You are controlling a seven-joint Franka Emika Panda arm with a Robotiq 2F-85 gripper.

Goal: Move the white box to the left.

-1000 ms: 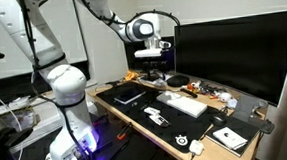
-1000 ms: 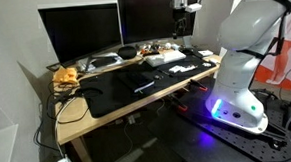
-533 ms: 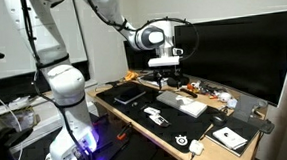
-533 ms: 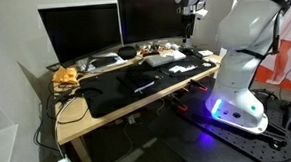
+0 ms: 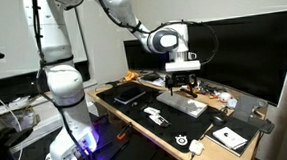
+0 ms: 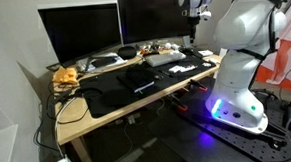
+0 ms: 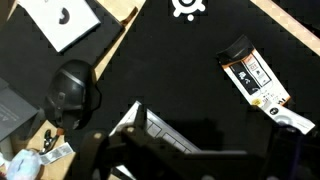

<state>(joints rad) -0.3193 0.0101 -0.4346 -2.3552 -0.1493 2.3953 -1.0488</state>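
The claw (image 5: 181, 83) is hanging well above the long white slab (image 5: 183, 106) in the middle of the desk (image 5: 107, 107). It's spread wide open. The white box (image 5: 228, 137) is lying flat on a black pad at the desk's near corner, well apart from the claw. A black mouse (image 7: 72, 92) and a narrow white gadget (image 7: 255, 78) are sitting on the black mat (image 7: 190, 60)
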